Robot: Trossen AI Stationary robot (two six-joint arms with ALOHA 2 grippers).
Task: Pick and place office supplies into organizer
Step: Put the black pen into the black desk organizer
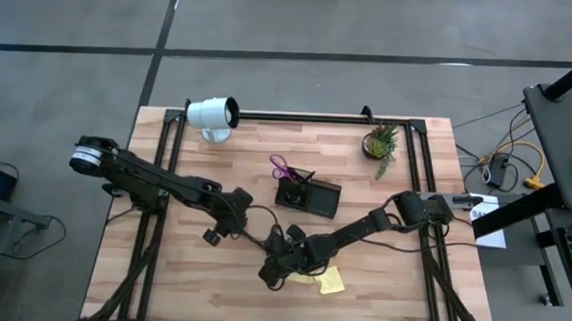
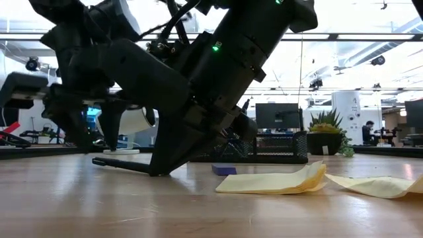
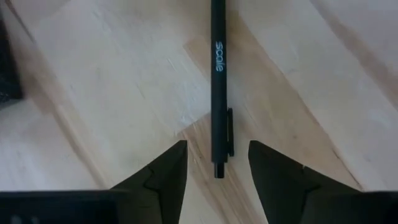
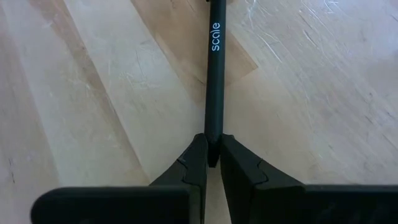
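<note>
A black pen (image 4: 214,81) printed "scale" lies near the table's front middle, between my two grippers. My right gripper (image 4: 212,138) is shut on one end of it. My left gripper (image 3: 217,143) stands open at the other end. Its fingers flank the pen's clip end (image 3: 219,163) with a gap on each side. In the low view the pen (image 2: 122,166) runs low over the wood. The black organizer (image 1: 309,195) stands at the table's middle, with purple scissors (image 1: 279,165) at its far left corner. Yellow sticky notes (image 1: 324,278) lie by my right gripper (image 1: 273,271). My right gripper pinches the pen's end opposite the clip (image 4: 213,127) between its two fingertips. The fingers slant down toward the table and lie along the pen, which runs straight on from them. The pen stays low and nearly level; whether it rests on the wood does not show.
A white lamp-like cylinder (image 1: 213,114) stands at the far left and a potted plant (image 1: 381,142) at the far right. In the low view, curled sticky notes (image 2: 277,182) and a small purple block (image 2: 223,169) lie on the wood right of the grippers.
</note>
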